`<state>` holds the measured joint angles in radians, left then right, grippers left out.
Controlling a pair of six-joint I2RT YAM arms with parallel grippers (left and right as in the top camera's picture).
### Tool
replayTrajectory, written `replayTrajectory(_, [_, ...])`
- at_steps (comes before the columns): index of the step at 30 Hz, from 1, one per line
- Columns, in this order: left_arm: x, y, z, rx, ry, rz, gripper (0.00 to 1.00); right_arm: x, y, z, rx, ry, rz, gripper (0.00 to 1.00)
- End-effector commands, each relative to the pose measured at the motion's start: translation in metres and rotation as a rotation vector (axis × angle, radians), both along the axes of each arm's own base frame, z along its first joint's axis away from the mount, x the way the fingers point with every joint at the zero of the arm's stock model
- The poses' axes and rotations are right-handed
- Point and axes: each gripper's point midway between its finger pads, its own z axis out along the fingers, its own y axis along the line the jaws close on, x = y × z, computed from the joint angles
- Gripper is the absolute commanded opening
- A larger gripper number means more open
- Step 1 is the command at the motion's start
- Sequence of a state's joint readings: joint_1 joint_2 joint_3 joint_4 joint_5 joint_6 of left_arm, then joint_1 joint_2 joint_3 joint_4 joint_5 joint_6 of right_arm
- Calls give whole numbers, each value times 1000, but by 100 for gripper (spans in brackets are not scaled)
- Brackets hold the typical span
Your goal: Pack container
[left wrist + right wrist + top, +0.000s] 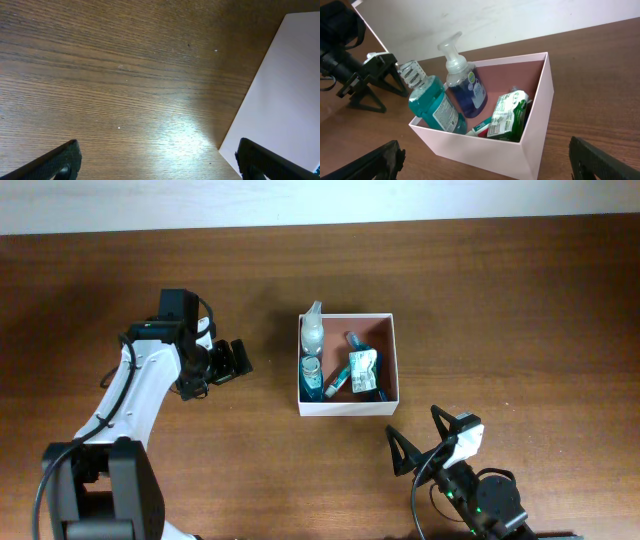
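Wood-grain table stretches around the container, a shallow white-walled box that sits near the middle, between the two arms, and already carries a small load of toiletries. A pump bottle of blue soap stands upright in the far left corner. A mouthwash bottle of teal liquid leans along the left wall beside it. A green packet rests tilted toward the near right corner, and a red-and-white tube lies low between bottle and packet. The left gripper hovers near the container's left wall, jaws spread wide with nothing between them; its own camera shows only bare wood and the white wall. The right gripper hangs near the container's near right corner, jaws likewise wide apart and empty. No loose item shows anywhere on the table from overhead, so by the look of it the packing is finished or close to it. Everything in sight is inside, neither arm carries anything, and no lid is visible. Whether more goods wait beyond the frame cannot be told; if none do, what is left seems no more than drawing the arms clear.
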<state>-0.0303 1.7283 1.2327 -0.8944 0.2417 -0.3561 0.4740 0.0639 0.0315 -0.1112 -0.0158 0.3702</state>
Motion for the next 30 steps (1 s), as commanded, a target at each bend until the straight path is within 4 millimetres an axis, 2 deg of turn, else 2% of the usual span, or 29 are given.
replayTrajectory(1, [2,1,-1,4,2,-4,100,1,-1,-6,-4,11,-5,98])
replayTrajectory(13, [2,1,-1,4,2,-4,99,1,-1,-6,-4,11,-5,98])
replayTrajectory(18, [2,1,-1,4,2,-4,99,1,-6,7,20,-38,-25,98])
replayTrajectory(23, [2,1,-1,4,2,-4,100,10,-26,9,23,-48,-113,98])
replayTrajectory(30, [2,1,-1,4,2,-4,99,24,-77,9,18,-50,-329,98])
